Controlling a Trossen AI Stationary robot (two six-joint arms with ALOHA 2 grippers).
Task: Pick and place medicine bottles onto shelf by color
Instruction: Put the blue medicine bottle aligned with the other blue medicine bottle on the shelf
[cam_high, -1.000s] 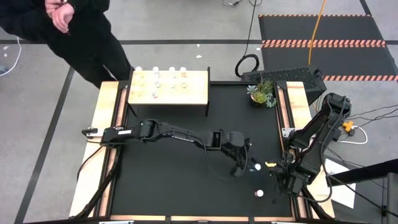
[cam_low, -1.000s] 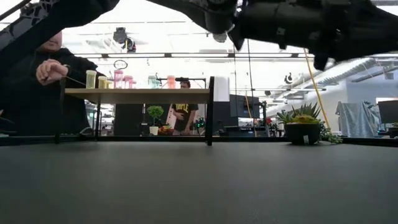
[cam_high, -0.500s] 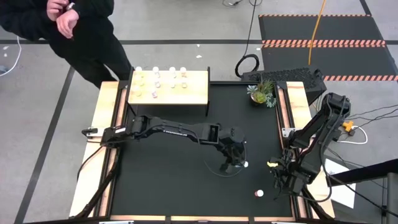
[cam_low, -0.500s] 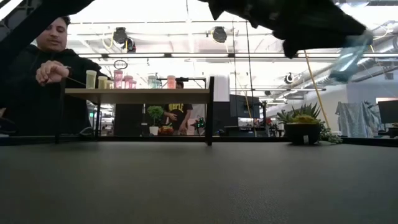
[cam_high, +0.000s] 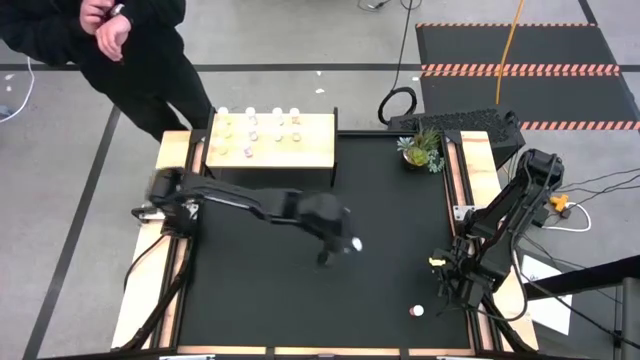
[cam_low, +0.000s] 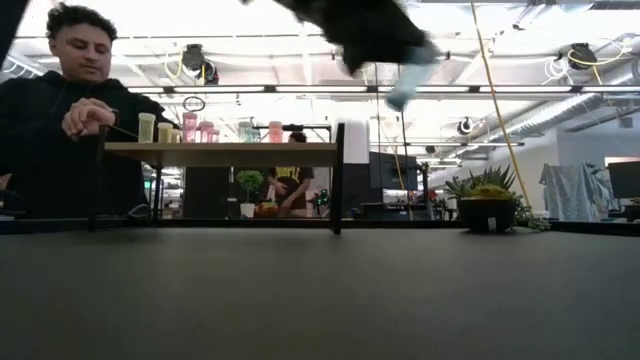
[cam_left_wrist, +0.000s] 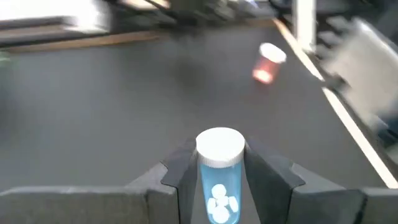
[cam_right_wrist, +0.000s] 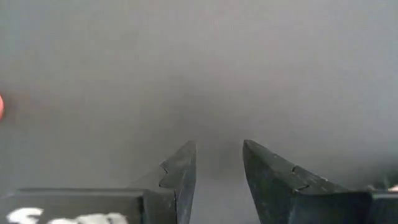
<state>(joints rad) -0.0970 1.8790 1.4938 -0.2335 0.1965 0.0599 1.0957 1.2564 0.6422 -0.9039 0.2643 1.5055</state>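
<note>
Left gripper (cam_left_wrist: 219, 180) is raised over the middle of the black table (cam_high: 260, 290), its jaws closed on a small pale-blue translucent medicine bottle with a white cap (cam_left_wrist: 219, 171); white pills show through the bottle's wall in the left wrist view. From above, the same bottle's cap (cam_high: 356, 243) shows at the tip of the dark left arm, which reaches in from the table's left edge. In the low view the bottle (cam_low: 405, 85) hangs high above the table top, tilted, with nothing beneath it. Right gripper (cam_right_wrist: 216, 165) sits low near the right edge of the table, jaws a narrow gap apart and holding nothing; only bare black surface lies ahead of it. One small pink-bodied, white-capped bottle (cam_high: 417, 311) lies on the table near the front right, close beside the right gripper (cam_high: 450, 285); the left wrist view catches it as well, blurred (cam_left_wrist: 267, 62). The rectangular light-wood shelf with thin black frame and legs (cam_high: 315, 155) stands at the back left of the table. Several white-capped bottles stand on it, grouped toward its left and middle; in the low view yellowish ones (cam_low: 147, 127) are at the left end and pink ones (cam_low: 190, 126) beside them. A small green potted plant (cam_high: 420, 150) stands at the back right corner. A person in dark clothing (cam_high: 130, 60) stands behind the shelf's left end, hands raised together.
</note>
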